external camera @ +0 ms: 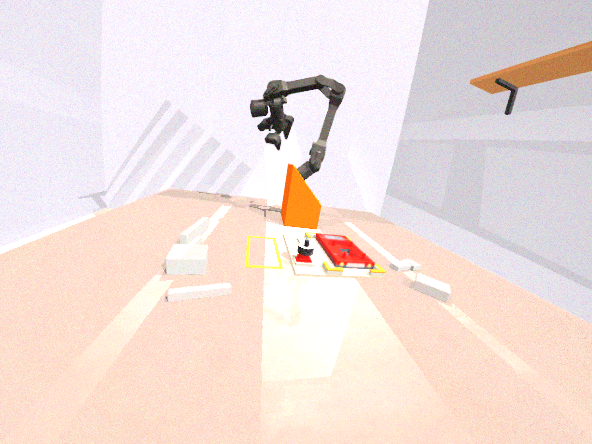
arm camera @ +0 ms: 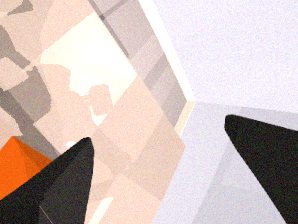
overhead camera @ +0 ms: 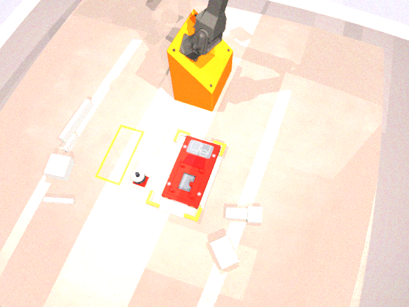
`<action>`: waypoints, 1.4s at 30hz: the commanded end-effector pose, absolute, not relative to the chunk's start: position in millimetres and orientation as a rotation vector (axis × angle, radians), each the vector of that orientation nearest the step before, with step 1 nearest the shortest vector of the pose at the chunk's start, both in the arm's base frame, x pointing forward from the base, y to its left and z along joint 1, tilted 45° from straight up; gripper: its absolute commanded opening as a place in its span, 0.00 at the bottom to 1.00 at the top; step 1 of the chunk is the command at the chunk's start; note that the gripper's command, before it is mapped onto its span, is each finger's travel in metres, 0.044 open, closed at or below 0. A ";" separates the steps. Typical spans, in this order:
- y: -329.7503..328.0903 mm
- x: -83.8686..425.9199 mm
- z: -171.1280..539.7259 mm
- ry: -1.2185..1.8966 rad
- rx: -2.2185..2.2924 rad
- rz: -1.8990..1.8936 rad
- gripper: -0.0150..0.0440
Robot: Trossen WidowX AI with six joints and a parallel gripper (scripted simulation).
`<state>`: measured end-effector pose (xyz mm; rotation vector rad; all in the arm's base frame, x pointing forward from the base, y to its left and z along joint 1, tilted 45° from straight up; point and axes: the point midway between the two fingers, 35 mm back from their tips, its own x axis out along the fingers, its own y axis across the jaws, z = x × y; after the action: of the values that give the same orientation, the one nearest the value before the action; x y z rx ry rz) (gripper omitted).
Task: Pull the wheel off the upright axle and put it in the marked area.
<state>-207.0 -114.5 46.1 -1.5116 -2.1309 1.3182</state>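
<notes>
High above the pale counter [external camera: 125, 320], my arm [external camera: 327, 120] stands folded over its orange pedestal [overhead camera: 197, 77], well apart from everything the job concerns. Below it, by my judgement, none of the task is done yet. Beside the red board [overhead camera: 191, 173] inside its yellow corner marks, the marked area [overhead camera: 119, 155], a yellow-outlined rectangle, holds no wheel. Just beside that outline, between it and the red board, the wheel [overhead camera: 138, 177] sits on the upright axle over its small red base [overhead camera: 142, 182], untouched. My tool [external camera: 275, 136] hangs wide open with nothing between its fingers; the wrist view shows only counter and wall between them. What is left, as I read it, is the whole sequence: descend, grip the wheel, lift it clear, set it inside the outline, release and back away.
</notes>
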 end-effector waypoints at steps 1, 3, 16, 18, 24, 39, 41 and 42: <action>-115.7 -205.9 45.2 -2.134 -1.512 1.321 0.89; -124.7 -196.8 38.6 -2.162 -1.517 1.342 0.80; -194.9 -84.4 -6.4 -2.111 -1.681 1.715 0.76; -202.2 -64.2 -12.6 -2.103 -1.722 1.759 0.76; -220.1 8.9 -33.0 -2.048 -1.897 1.878 0.76; -186.5 224.1 -55.6 -2.012 -2.490 1.719 0.76; -172.1 249.9 -54.3 -2.027 -2.557 1.642 0.76; -164.1 262.2 -53.3 -2.036 -2.588 1.599 0.76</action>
<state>210.7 -193.5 -54.5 -2.4582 -2.0089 1.7568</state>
